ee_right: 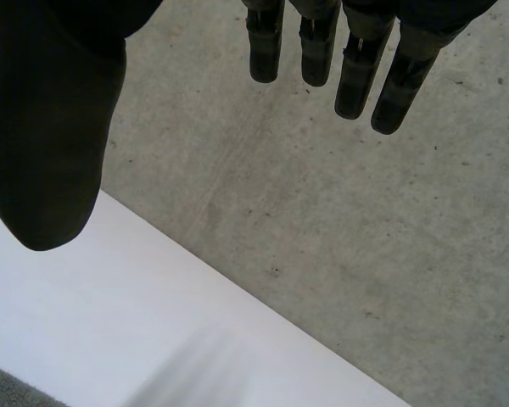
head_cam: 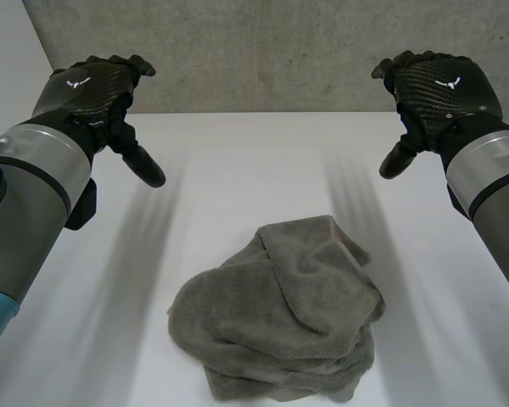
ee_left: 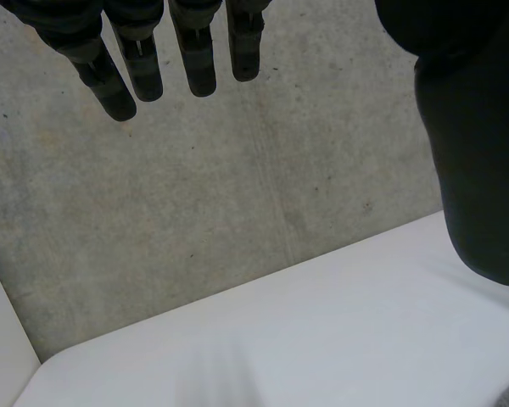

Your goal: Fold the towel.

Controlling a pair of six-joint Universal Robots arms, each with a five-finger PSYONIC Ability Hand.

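Concrete wall (head_cam: pixel 280 51) behind white tabletop (head_cam: pixel 237 161), crumpled towel (head_cam: pixel 280 314)

Head view: towel bunched at 6 o'clock; left hand (head_cam: pixel 93 89) at 10, right hand (head_cam: pixel 441 85) at 2, both well clear of it. Wrist views add straight, empty fingers (ee_left: pixel 195 59) against the wall.

No words or numbers can be read. The only sign is a small white winged mark. It is printed on the carbon-weave back of the black left hand (head_cam: pixel 93 93), at the upper left of the head view. The same mark is on the back of the black right hand (head_cam: pixel 439 93), at the upper right. It is too small to tell any letters in it.
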